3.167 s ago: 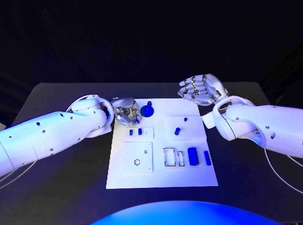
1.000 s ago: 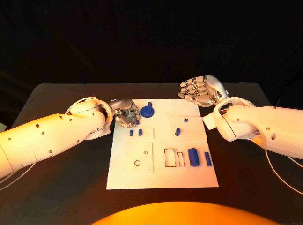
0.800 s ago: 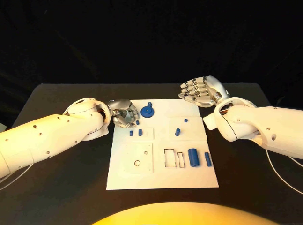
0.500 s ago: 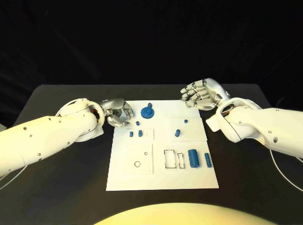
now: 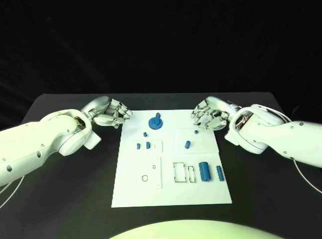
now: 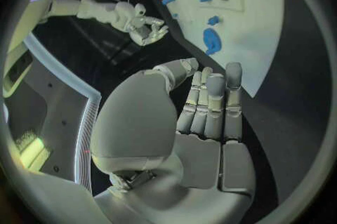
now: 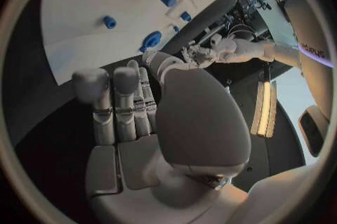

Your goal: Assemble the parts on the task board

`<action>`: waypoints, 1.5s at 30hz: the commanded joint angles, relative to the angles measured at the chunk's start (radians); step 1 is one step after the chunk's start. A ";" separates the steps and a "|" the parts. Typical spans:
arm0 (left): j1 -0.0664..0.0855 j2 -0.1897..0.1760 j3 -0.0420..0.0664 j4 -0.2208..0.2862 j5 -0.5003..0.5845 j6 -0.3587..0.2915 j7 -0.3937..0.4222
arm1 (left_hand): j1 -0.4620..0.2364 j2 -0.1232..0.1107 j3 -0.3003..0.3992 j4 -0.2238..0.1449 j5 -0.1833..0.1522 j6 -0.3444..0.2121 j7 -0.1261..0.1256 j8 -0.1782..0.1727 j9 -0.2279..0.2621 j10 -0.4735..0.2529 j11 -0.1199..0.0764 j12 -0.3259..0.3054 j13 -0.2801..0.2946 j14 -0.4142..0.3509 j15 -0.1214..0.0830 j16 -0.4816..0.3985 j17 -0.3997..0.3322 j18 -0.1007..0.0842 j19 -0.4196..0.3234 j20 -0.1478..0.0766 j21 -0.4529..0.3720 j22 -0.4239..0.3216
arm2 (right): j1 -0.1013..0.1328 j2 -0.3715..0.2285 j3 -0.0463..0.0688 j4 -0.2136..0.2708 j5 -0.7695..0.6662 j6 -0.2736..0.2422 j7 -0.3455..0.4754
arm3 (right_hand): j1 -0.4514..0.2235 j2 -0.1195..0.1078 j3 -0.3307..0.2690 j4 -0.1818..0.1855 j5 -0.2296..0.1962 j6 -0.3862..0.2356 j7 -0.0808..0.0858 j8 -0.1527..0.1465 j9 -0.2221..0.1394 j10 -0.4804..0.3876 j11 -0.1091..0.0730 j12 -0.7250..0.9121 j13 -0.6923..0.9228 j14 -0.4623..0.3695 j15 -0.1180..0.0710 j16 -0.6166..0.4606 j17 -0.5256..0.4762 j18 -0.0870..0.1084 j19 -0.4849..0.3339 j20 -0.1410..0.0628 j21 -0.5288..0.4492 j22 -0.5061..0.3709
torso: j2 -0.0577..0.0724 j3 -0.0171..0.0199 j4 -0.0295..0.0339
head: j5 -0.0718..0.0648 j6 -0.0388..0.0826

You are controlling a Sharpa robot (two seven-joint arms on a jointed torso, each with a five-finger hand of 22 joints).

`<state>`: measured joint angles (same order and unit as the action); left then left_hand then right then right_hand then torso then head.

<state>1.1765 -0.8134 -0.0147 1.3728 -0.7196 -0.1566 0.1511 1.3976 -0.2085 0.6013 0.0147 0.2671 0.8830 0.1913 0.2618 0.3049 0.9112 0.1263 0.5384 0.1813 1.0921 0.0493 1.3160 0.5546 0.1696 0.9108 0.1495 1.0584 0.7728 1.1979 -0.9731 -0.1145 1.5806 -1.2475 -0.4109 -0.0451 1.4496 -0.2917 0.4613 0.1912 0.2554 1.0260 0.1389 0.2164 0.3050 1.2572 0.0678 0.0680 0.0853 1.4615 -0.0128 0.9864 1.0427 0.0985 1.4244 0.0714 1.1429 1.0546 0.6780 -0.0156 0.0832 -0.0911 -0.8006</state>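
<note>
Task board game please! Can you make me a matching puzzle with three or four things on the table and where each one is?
Things:
1. left hand
2. right hand
3. round part
4. two long parts

Places:
A. side by side on the board's near right
B. off the board's far left corner, empty
C. at the board's far right corner, empty
D. on the board's far end, near the middle

Pairs: 1-B, 2-C, 3-D, 4-A

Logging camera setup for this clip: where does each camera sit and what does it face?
Head view: on the robot's head, looking down at the task board, both arms entering.
Left wrist view: behind the left hand, facing the board's far end.
Right wrist view: behind the right hand, facing the board.
Shared: all three show the round blue part.
</note>
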 commanded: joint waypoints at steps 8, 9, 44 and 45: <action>0.000 -0.061 0.002 0.075 0.506 0.054 0.205 | -0.036 0.002 -0.044 0.010 -0.002 0.010 -0.006 0.015 0.004 0.016 -0.009 0.032 0.007 -0.032 -0.002 -0.040 -0.067 0.016 -0.008 -0.003 -0.039 -0.028 | -0.001 0.006 0.000 0.012 -0.385 0.165 -0.166 | -0.029 0.000 -0.017 -0.009 -0.036 -0.009 -0.009 -0.005 0.017 -0.050 0.007 -0.004 -0.008 0.065 0.006 0.218 0.153 -0.039 0.041 0.011 0.191 0.223 | 0.000 -0.0022 0.0008 | -0.030 0.000; 0.000 -0.063 0.002 0.077 0.510 0.055 0.207 | -0.036 0.002 -0.045 0.010 -0.002 0.010 -0.007 0.015 0.005 0.017 -0.009 0.033 0.007 -0.032 -0.002 -0.040 -0.067 0.016 -0.007 -0.003 -0.040 -0.028 | -0.001 0.007 0.000 0.013 -0.391 0.166 -0.170 | -0.030 0.000 -0.020 -0.010 -0.038 -0.010 -0.009 -0.006 0.017 -0.053 0.007 -0.004 -0.008 0.064 0.006 0.222 0.154 -0.039 0.040 0.011 0.192 0.224 | 0.000 -0.0020 0.0008 | -0.030 0.000; 0.000 -0.094 0.002 0.101 0.563 0.059 0.223 | -0.025 0.014 -0.044 0.003 0.001 0.005 -0.006 0.015 0.004 0.014 -0.010 0.039 0.007 -0.037 -0.005 -0.050 -0.080 0.016 0.000 -0.007 -0.052 -0.039 | -0.040 0.068 -0.004 -0.013 -0.458 0.221 -0.223 | 0.007 0.030 0.071 0.006 -0.069 0.031 -0.016 0.006 0.041 -0.026 0.001 0.004 0.000 0.060 0.003 0.323 0.197 -0.050 0.054 0.014 0.260 0.311 | 0.000 0.0003 -0.0004 | -0.030 -0.006; 0.000 -0.094 0.002 0.100 0.563 0.059 0.222 | -0.025 0.014 -0.044 0.003 0.001 0.005 -0.006 0.015 0.004 0.014 -0.010 0.039 0.007 -0.037 -0.005 -0.050 -0.080 0.016 0.000 -0.007 -0.052 -0.039 | -0.040 0.069 -0.004 -0.014 -0.457 0.221 -0.223 | 0.006 0.034 0.077 0.005 -0.069 0.035 -0.017 0.009 0.044 -0.021 -0.001 0.005 0.001 0.060 0.001 0.326 0.198 -0.051 0.056 0.013 0.264 0.316 | 0.000 0.0006 -0.0004 | -0.031 -0.006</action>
<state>1.1760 -0.9077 -0.0142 1.4711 -0.1673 -0.1099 0.3607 1.3742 -0.2048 0.5558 0.0221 0.2671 0.8885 0.1856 0.2709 0.3083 0.9223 0.1181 0.5722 0.1878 1.0629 0.0450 1.2728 0.4742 0.1695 0.9096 0.1483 1.0097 0.7355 1.1666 -0.9077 -0.1125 1.5677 -1.6974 -0.2210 -0.2681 1.4517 -0.2642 0.5356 0.1968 0.1878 1.0560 0.1210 0.2206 0.3480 1.2315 0.0678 0.0681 0.0855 1.4649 -0.0092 1.3062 1.2397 0.0609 1.4628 0.0826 1.4040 1.3079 0.6776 -0.0151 0.0833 -0.1220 -0.8047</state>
